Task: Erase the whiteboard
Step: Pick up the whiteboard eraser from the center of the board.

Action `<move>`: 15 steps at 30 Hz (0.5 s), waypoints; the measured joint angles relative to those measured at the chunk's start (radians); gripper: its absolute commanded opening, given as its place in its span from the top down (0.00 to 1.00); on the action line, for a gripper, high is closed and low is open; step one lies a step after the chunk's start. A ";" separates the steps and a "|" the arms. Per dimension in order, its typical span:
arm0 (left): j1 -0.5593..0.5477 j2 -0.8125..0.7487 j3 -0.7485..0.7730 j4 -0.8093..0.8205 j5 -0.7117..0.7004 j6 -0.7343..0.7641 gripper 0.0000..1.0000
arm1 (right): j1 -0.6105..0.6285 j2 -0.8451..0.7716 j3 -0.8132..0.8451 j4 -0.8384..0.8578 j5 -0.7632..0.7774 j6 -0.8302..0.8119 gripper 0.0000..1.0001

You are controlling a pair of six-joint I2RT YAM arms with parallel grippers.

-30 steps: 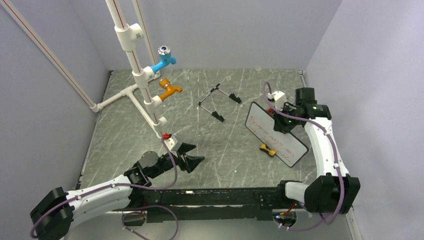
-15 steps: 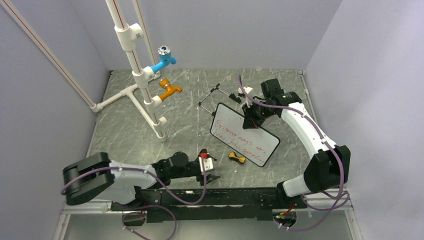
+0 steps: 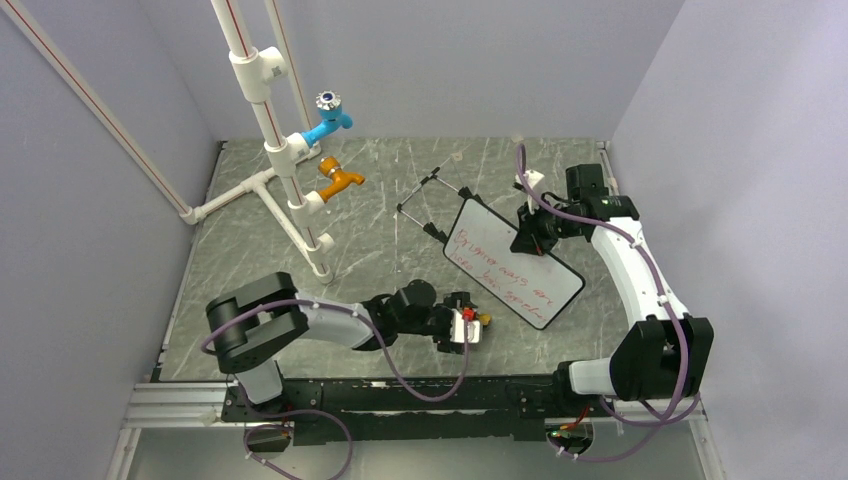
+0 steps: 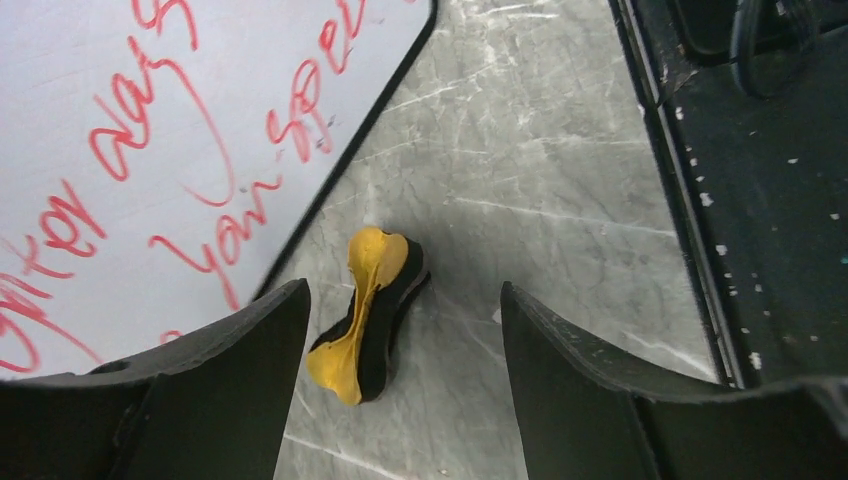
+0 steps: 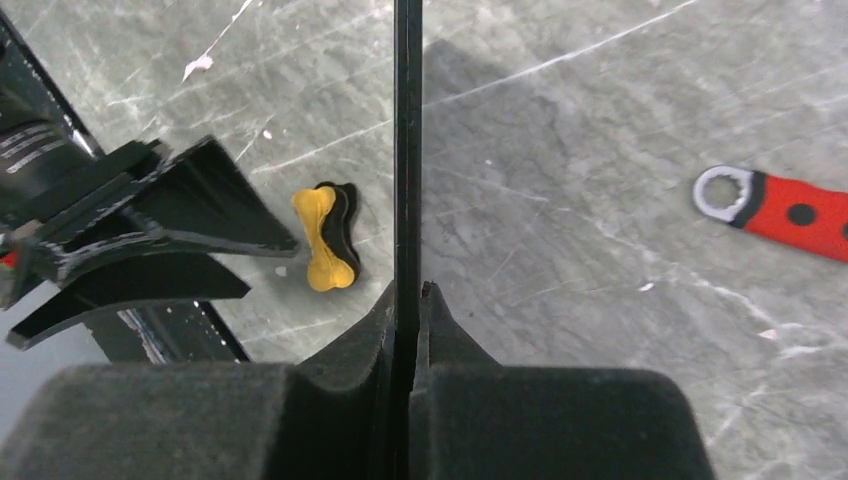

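While your right pincer [image 3: 527,232] was clamped shut on the far edge of the whiteboard [image 3: 512,262], the board sat tilted over the worktop [image 3: 400,270], red writing facing up. Your left pincer [image 3: 474,325] stood wide open just short of the yellow-black eraser [image 4: 368,312], at seven o'clock from the board.

We see the small rectangular whiteboard [image 3: 512,262], white with a thin black frame and rounded corners. Red handwriting covers its face. It sits diagonally over the grey table's [image 3: 400,170] right half, its far edge pinched by the right gripper [image 3: 528,238].
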 measured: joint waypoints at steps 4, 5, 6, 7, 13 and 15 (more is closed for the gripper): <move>0.042 0.058 0.089 -0.103 0.057 0.031 0.30 | 0.003 -0.010 -0.031 0.005 -0.006 0.001 1.00; 0.055 0.074 0.123 -0.142 0.074 0.040 0.32 | 0.003 -0.016 -0.035 0.007 -0.007 0.001 1.00; 0.065 0.089 0.153 -0.175 0.085 0.051 0.33 | 0.003 -0.020 -0.037 0.008 -0.007 0.001 1.00; 0.075 0.105 0.184 -0.209 0.096 0.059 0.34 | 0.003 -0.023 -0.039 0.009 -0.007 0.001 1.00; 0.091 0.169 0.284 -0.374 0.129 0.100 0.44 | 0.003 -0.031 -0.044 0.014 -0.005 0.003 1.00; 0.091 0.180 0.286 -0.410 0.144 0.109 0.46 | 0.003 -0.037 -0.047 0.016 -0.003 0.005 1.00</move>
